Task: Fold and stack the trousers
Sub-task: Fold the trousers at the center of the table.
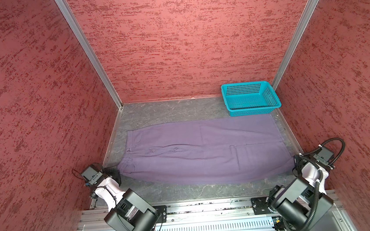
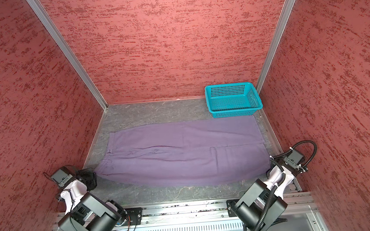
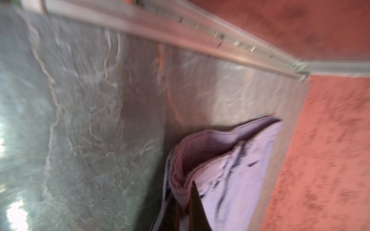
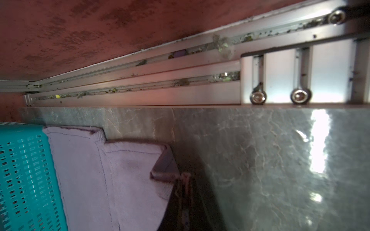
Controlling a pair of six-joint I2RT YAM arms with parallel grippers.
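Left pincer (image 1: 116, 172) is clamped on the near waistband corner of the trousers (image 1: 205, 150); in both top views the fabric draws to a point right at its tips (image 2: 94, 174). The left wrist view is blurred, but the waistband (image 3: 200, 152) shows bunched up against a dark finger (image 3: 197, 204), jaws closed on cloth. Right pincer (image 1: 294, 159) is likewise closed tight, on the near hem corner at the opposite end (image 2: 270, 159). In the right wrist view a fold of hem (image 4: 166, 174) runs into the dark pincer (image 4: 184, 200). The trousers lie flat and full length across the grey marbled counter (image 1: 167, 113), waist toward the left arm, 2 legs side by side toward the right arm, seam line down the middle. The near edge sags in a curve between the 2 grips and sits a bit proud of the counter at both corners. The far leg looks smooth, with light creasing around the crotch (image 2: 155, 150). The teal basket (image 1: 251, 111) sits in the far right corner with nothing visible inside. Its front wall is just beside the far leg's hem end; I cannot tell whether they touch. The right wrist view puts the basket (image 4: 24, 170) right alongside the fabric (image 4: 112, 180). Red textured walls (image 1: 195, 39) close in 3 sides.
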